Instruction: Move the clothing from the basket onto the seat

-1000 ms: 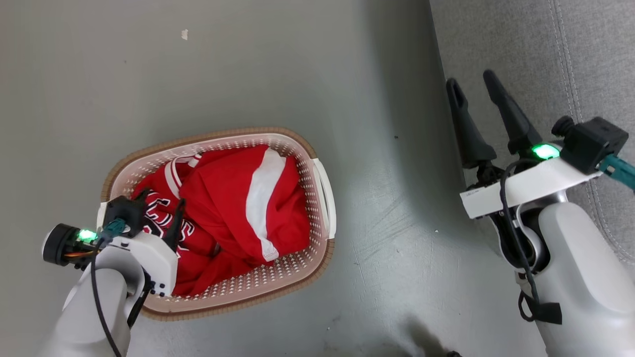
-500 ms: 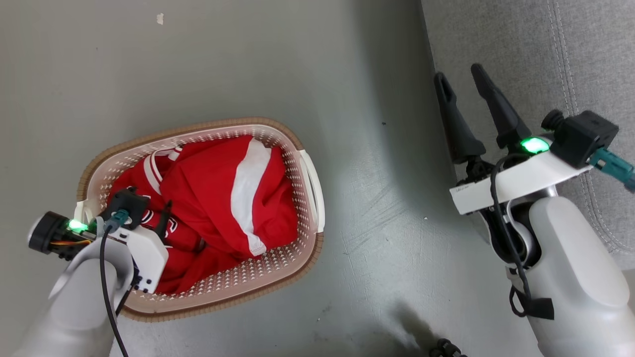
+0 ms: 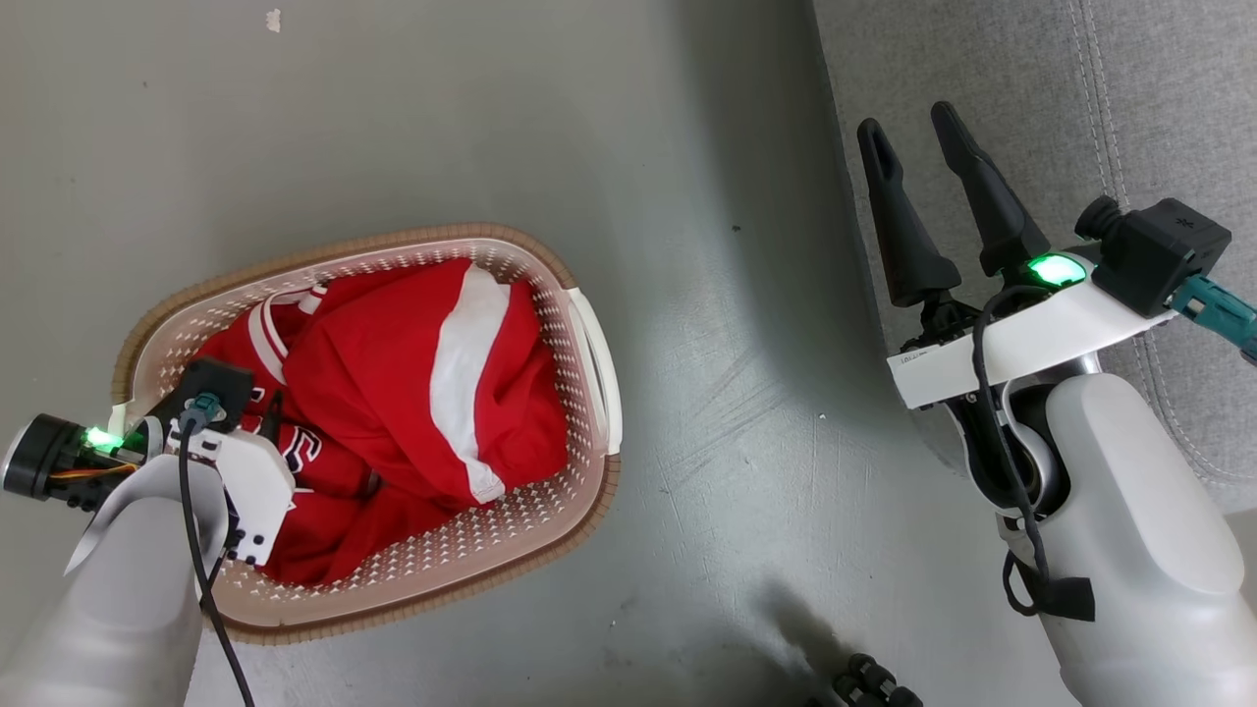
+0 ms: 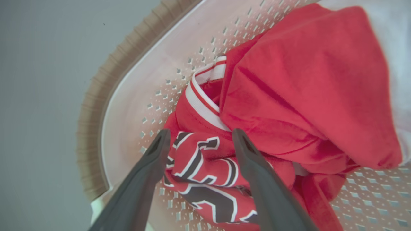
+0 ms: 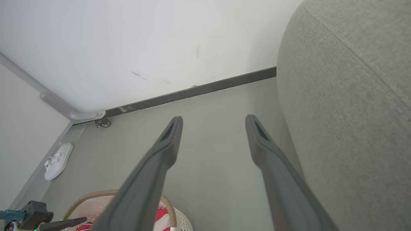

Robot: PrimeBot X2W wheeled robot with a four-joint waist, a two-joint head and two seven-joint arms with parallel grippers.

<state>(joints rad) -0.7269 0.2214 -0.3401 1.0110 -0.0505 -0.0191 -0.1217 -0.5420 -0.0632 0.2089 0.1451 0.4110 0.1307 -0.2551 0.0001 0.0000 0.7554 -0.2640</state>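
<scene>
The basket [image 3: 393,241] sits on the floor [image 3: 393,118] to the robot's left, with the clothing [image 3: 393,393] heaped inside it. The seat [image 3: 1159,98] stands well apart on the robot's right, with bare floor between the two. The left gripper [image 4: 200,134] hangs over the clothing at the basket's left end. The right gripper [image 3: 905,126] hangs over the floor just beside the seat's edge. A slipper [image 5: 57,160] lies beyond the basket, near the wall [image 5: 128,48].

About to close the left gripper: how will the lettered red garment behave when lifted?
Likely floppy: the lettered garment lies crumpled in folds, so it should drape and trail. Probably light, being thin cloth. Its collar seems tucked under the plain red garment, which may drag along.
</scene>
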